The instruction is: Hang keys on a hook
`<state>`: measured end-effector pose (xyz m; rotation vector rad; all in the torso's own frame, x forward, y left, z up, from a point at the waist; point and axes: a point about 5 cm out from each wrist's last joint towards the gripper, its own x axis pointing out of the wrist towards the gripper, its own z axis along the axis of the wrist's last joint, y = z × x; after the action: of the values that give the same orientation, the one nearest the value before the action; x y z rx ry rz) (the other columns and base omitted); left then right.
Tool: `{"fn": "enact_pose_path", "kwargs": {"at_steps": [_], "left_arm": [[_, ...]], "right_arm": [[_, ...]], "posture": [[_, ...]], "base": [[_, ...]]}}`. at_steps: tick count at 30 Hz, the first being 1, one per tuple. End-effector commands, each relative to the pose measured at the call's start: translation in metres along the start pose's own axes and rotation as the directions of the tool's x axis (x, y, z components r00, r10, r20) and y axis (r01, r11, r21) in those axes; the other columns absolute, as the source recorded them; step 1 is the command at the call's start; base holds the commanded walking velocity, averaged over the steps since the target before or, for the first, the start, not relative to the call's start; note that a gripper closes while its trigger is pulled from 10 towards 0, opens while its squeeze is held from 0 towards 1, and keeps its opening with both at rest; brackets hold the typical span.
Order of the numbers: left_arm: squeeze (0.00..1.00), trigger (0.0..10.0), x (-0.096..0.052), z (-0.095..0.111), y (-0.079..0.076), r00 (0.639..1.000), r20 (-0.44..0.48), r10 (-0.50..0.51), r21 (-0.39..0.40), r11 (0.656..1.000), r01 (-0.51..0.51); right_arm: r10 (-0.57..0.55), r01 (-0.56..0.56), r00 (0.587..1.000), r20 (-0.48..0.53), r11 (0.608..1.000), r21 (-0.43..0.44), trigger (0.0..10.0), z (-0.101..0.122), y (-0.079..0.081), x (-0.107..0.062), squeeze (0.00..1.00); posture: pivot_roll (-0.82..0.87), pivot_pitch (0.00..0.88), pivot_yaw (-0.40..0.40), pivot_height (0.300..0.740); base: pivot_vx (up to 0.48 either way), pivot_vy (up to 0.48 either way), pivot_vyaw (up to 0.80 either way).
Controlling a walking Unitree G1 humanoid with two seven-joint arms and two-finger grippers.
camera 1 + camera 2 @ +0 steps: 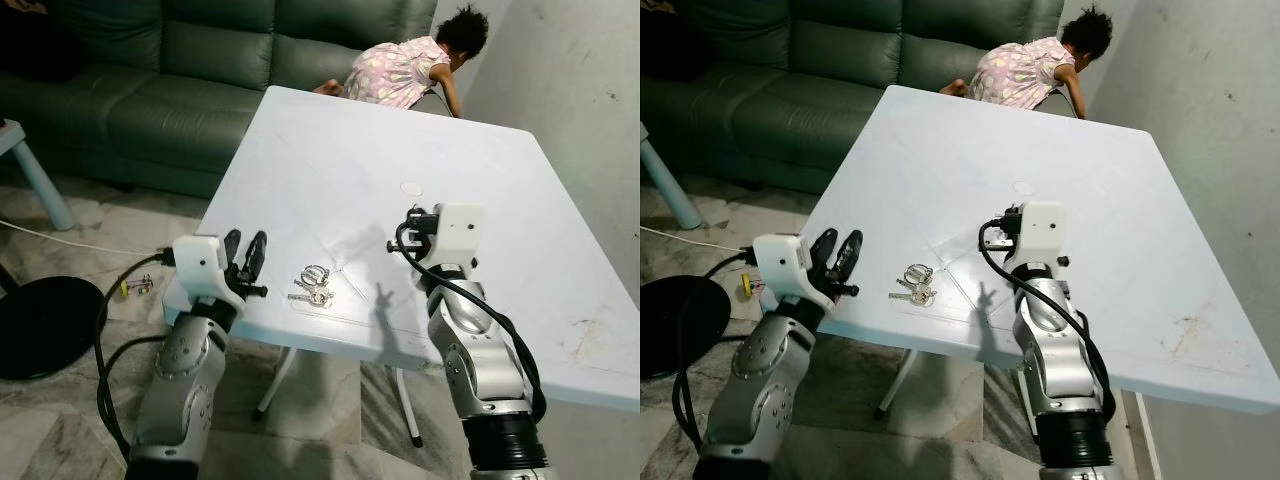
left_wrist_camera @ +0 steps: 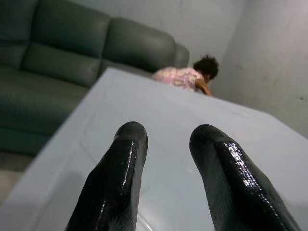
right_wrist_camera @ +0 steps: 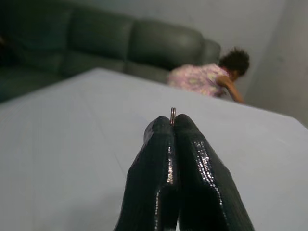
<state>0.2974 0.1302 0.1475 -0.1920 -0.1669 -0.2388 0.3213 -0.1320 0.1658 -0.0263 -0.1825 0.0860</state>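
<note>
Two claws in view: left claw [image 1: 252,250] parted and empty, hovering at the near bench [image 1: 420,140] edge just beside the keys [image 1: 312,284], probably staged for a pick-up; right claw [image 3: 173,126] pinched shut on a small metal ring [image 3: 173,114] poking out betw. its tips, held over the bench approx. mid-way, well apart from the keys. Keys lie flat on the bench nr. the front edge, untouched by either claw; can't tell where any hook is, so hanging step judged not yet begun. No brands, labels or legible writing seen; a person [image 1: 405,68] crouches at the far bench edge by the sofa [image 1: 150,90].
</note>
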Motion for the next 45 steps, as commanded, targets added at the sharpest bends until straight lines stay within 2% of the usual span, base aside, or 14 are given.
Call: {"fn": "enact_pose_path", "kwargs": {"at_steps": [1, 2, 8, 12, 14, 18, 24, 33, 36, 45], "left_arm": [[0.00, 10.0, 0.002, -0.004, -0.003, 1.000, -0.007, -0.027, -0.010, 1.000, 0.026], [0.00, 10.0, 0.001, -0.006, -0.005, 0.999, -0.004, -0.038, -0.023, 0.999, 0.038], [0.00, 10.0, -0.006, -0.021, -0.005, 0.998, -0.037, -0.044, -0.033, 0.999, 0.043], [0.00, 10.0, -0.010, -0.024, 0.003, 0.998, -0.049, -0.030, -0.007, 1.000, 0.029], [0.00, 10.0, -0.009, -0.024, 0.012, 0.998, -0.055, -0.006, 0.011, 1.000, 0.006], [0.00, 10.0, -0.004, -0.019, 0.021, 0.998, -0.052, 0.024, 0.019, 1.000, -0.023], [0.00, 10.0, -0.002, -0.017, 0.026, 0.998, -0.053, 0.037, 0.043, 0.998, -0.035], [0.00, 10.0, 0.006, -0.017, 0.027, 0.998, -0.031, 0.046, 0.048, 0.998, -0.045], [0.00, 10.0, 0.009, -0.015, 0.028, 0.998, -0.023, 0.065, 0.033, 0.997, -0.064], [0.00, 10.0, 0.019, -0.016, 0.027, 0.997, -0.036, 0.068, 0.059, 0.996, -0.066]], "right_arm": [[0.054, -0.055, 0.998, 0.015, 0.995, 0.079, 10.0, -0.007, -0.001, -0.007, 0.00], [0.111, -0.115, 0.993, 0.040, 0.989, 0.098, 10.0, -0.009, -0.001, -0.014, 0.00], [0.134, -0.134, 0.991, 0.010, 0.982, 0.131, 10.0, -0.031, -0.008, -0.030, 0.00], [0.127, -0.126, 0.992, 0.003, 0.987, 0.101, 10.0, -0.036, -0.006, -0.033, 0.00], [0.151, -0.150, 0.988, -0.012, 0.986, 0.070, 10.0, -0.040, -0.004, -0.034, 0.00], [0.132, -0.131, 0.991, -0.012, 0.988, 0.087, 10.0, -0.042, -0.004, -0.033, 0.00], [0.113, -0.113, 0.994, 0.006, 0.990, 0.086, 10.0, -0.037, -0.006, -0.029, 0.00], [0.095, -0.097, 0.995, 0.029, 0.994, 0.055, 10.0, -0.030, -0.008, -0.018, 0.00], [0.099, -0.101, 0.995, 0.030, 0.992, 0.070, 10.0, -0.030, -0.006, -0.018, 0.00], [0.113, -0.114, 0.993, 0.028, 0.992, 0.055, 10.0, -0.033, 0.000, -0.019, 0.00]], "posture": [[0.15, 0.000, -0.115, 0.740], [0.15, 0.000, -0.115, 0.740], [0.15, 0.000, -0.103, 0.740], [0.14, 0.000, -0.100, 0.740], [0.15, 0.000, -0.094, 0.740], [0.14, 0.000, -0.091, 0.740], [0.14, 0.000, -0.086, 0.740], [0.14, 0.000, -0.093, 0.740], [0.14, 0.000, -0.093, 0.740], [0.13, 0.000, -0.081, 0.740]], "base": [[0.000, 0.000, 0.00], [0.000, 0.000, 0.00], [0.000, 0.000, 0.00], [0.000, 0.000, 0.00], [0.000, 0.000, 0.00], [0.000, 0.000, -0.10], [0.000, 0.000, -0.73], [0.000, 0.000, -0.79], [0.000, 0.000, -0.79], [0.000, 0.000, -0.79]]}}
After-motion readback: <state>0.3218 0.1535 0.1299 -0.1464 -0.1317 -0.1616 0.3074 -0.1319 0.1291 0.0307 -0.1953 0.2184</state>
